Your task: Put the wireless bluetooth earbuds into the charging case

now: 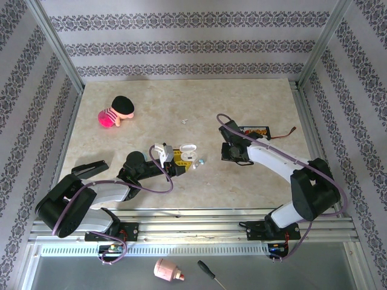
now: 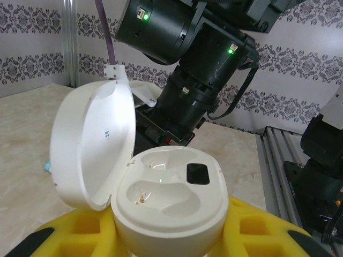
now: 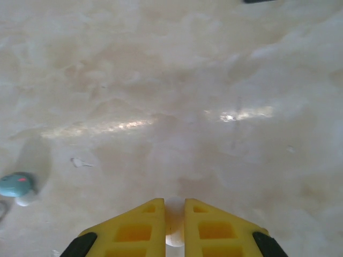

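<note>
Clearly nothing is seated yet: the case (image 2: 177, 176) stands open in my left gripper (image 2: 171, 243), which is clamped narrowly around its base, and both wells (image 2: 142, 195) look empty. My right gripper (image 3: 174, 206), just right of the case, is pinched tight on what looks like a white bud (image 3: 174, 235) down at the table (image 3: 171, 80). A blue bud (image 3: 16, 184) lies loose to its left, so I judge every insertion is left to do.
</note>
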